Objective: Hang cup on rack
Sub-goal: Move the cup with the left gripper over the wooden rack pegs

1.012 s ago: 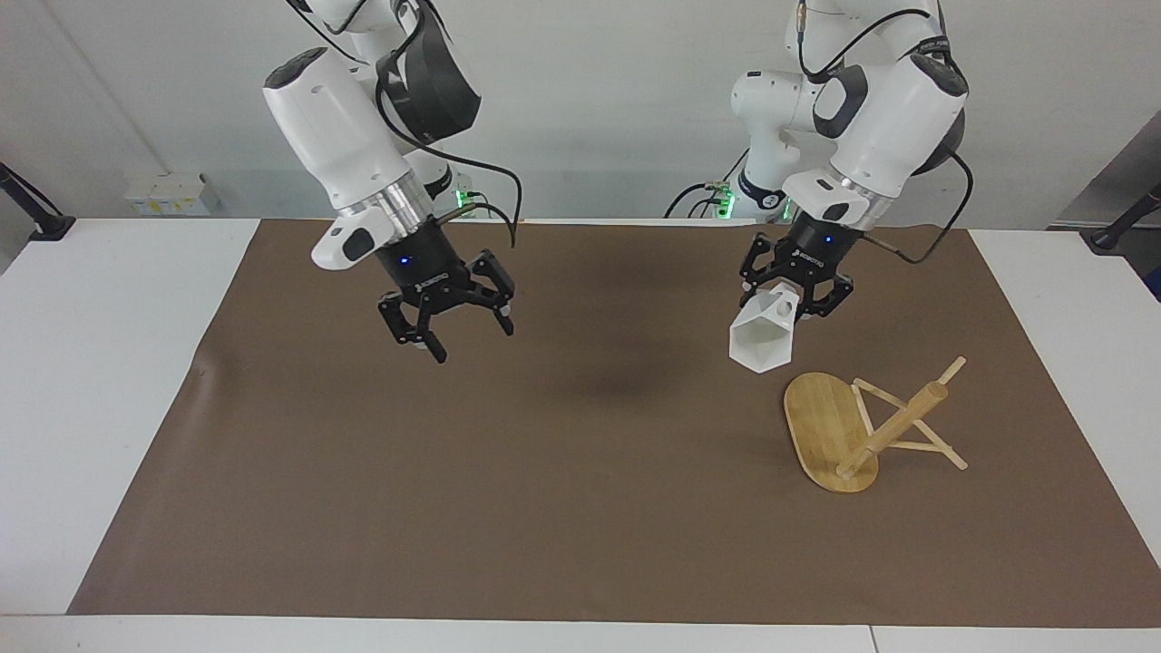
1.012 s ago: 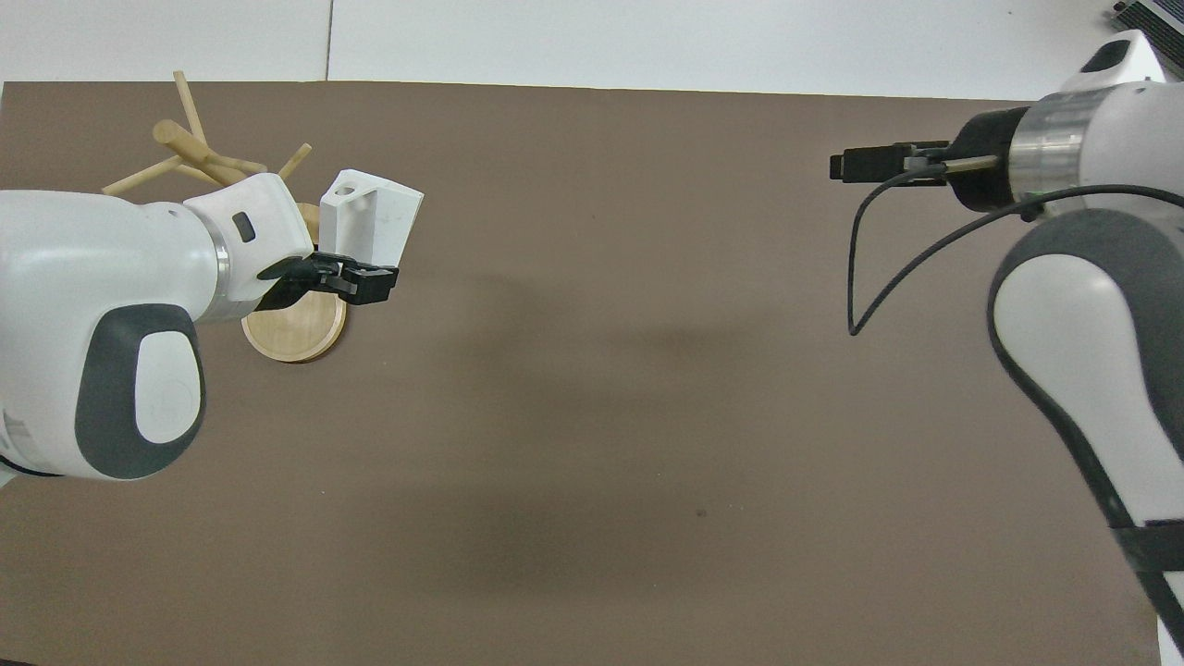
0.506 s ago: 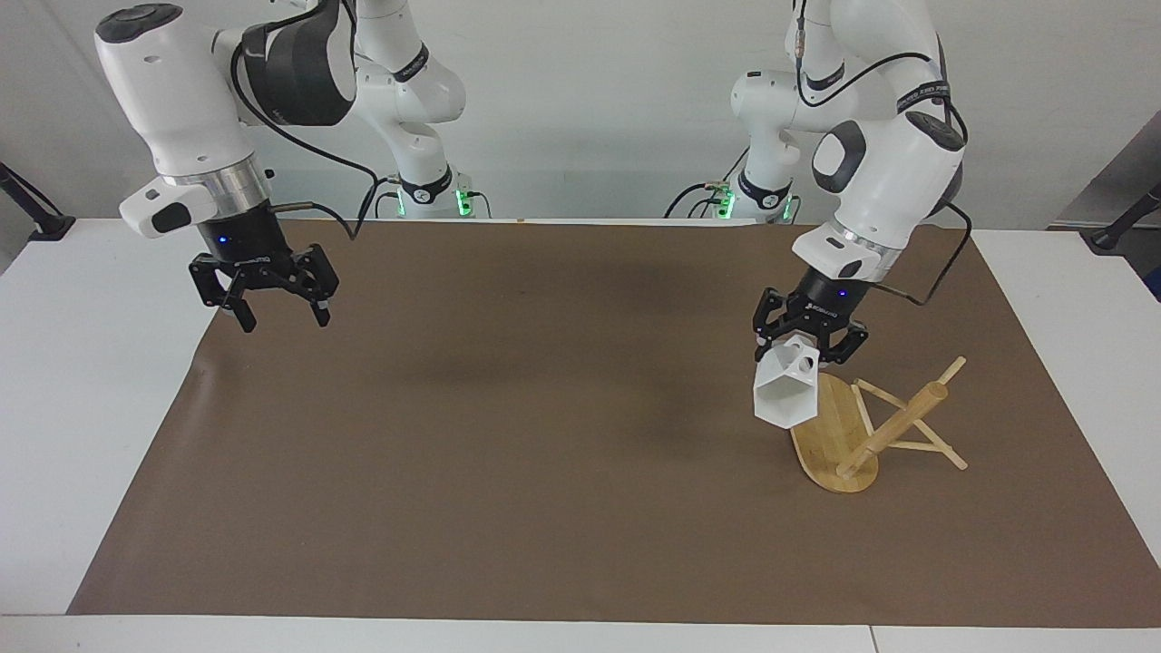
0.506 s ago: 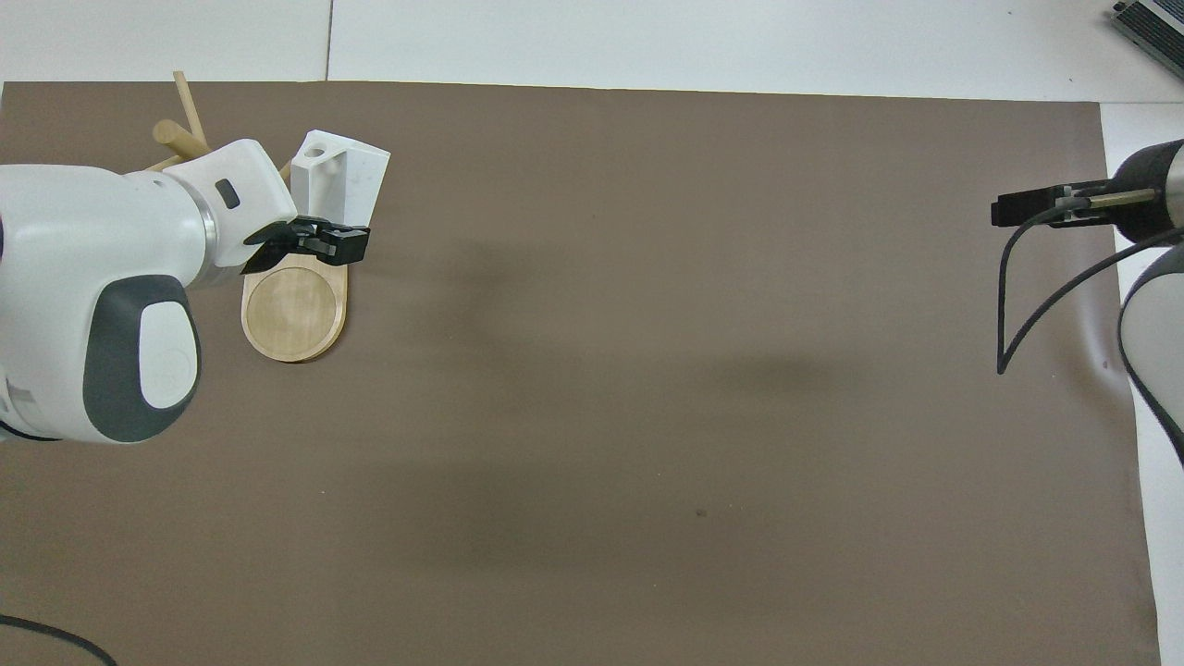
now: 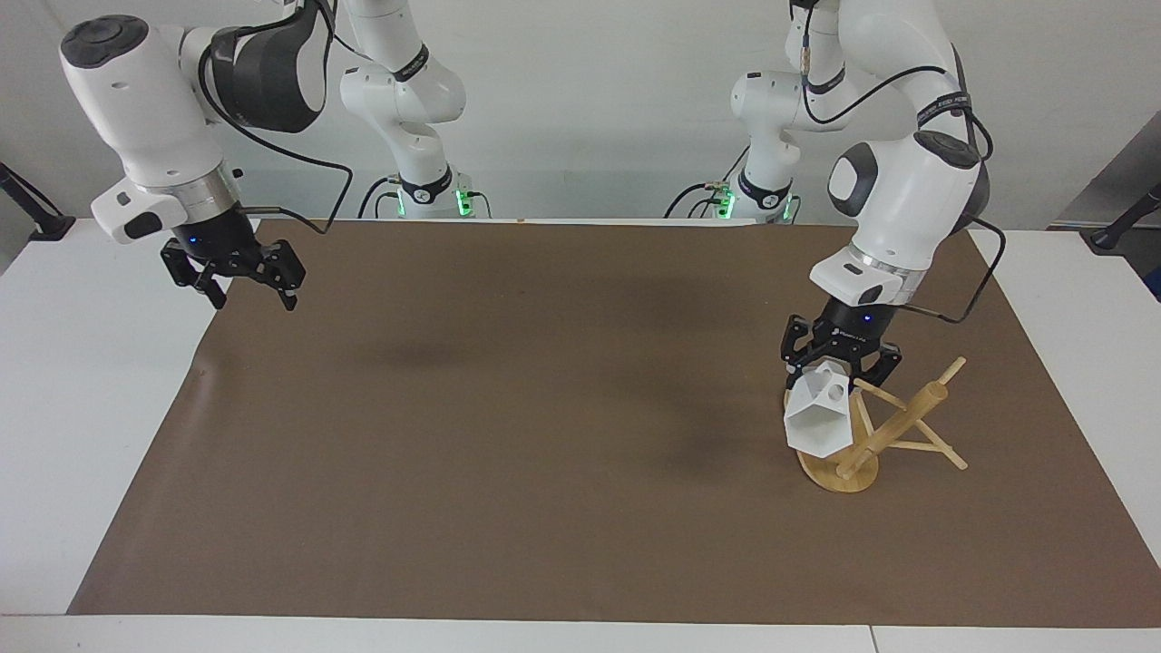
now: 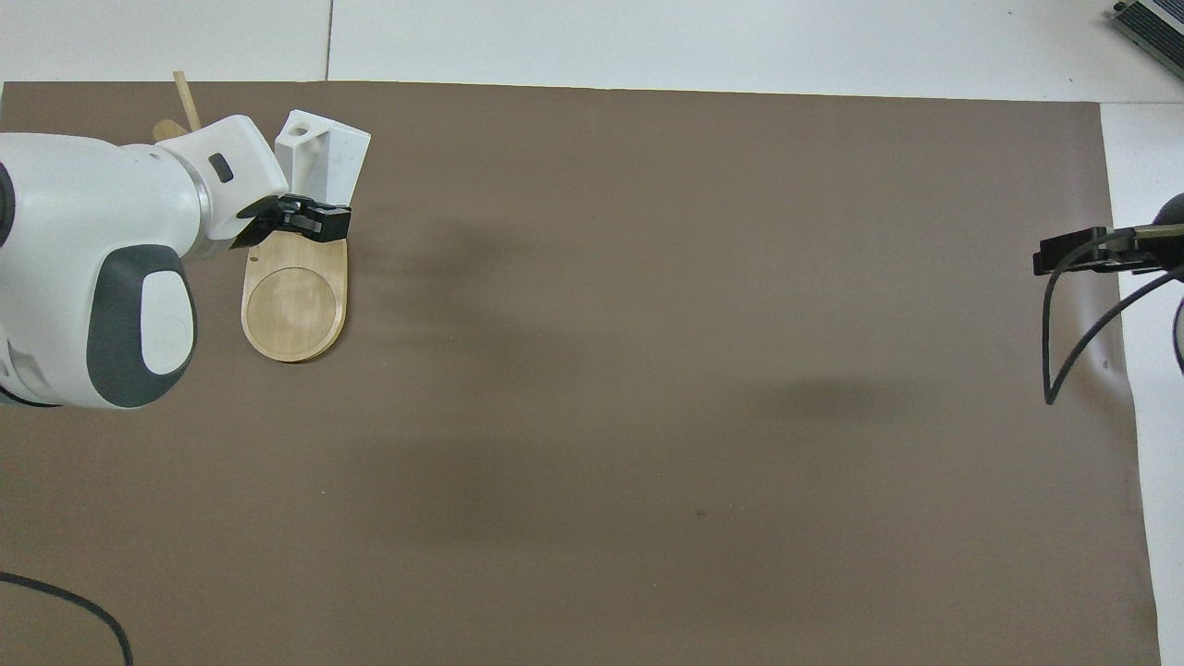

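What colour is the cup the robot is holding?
The cup is plain white; the facing view shows it best.

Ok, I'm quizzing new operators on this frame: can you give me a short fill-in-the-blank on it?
1. The white cup is held by the ____ gripper.
2. The cup hangs over the bamboo ____.
3. The right gripper is empty and its fingers are ____.

Missing words: left; rack; open
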### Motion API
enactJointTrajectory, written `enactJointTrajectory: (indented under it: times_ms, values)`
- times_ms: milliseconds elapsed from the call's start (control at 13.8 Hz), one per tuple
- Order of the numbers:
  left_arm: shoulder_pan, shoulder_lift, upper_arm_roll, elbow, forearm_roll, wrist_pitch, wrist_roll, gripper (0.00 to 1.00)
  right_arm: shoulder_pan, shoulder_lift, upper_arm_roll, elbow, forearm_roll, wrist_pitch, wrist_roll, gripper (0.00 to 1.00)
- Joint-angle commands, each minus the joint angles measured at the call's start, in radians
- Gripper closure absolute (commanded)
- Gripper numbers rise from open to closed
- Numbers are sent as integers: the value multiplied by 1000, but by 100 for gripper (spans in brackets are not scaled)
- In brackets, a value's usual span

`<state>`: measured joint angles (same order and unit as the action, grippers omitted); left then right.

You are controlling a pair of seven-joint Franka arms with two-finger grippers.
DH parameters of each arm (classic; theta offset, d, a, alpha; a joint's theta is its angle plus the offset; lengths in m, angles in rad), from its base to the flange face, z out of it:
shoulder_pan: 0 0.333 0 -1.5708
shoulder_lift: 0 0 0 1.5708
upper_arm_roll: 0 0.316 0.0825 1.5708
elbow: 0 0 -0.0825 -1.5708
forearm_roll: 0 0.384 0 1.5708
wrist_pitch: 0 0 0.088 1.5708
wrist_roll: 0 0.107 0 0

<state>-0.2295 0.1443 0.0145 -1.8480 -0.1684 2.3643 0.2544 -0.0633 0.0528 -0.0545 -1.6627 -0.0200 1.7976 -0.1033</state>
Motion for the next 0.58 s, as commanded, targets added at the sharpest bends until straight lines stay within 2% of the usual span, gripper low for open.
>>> enactJointTrajectory:
  times_ms: [0, 506]
  values:
    - [28, 9, -8, 6, 26, 15, -53, 100, 2, -24, -14, -8, 2, -62, -6, 0]
    - [55, 15, -8, 1, -58, 16, -57, 100, 13, -24, -13, 61, 2, -147, -6, 0]
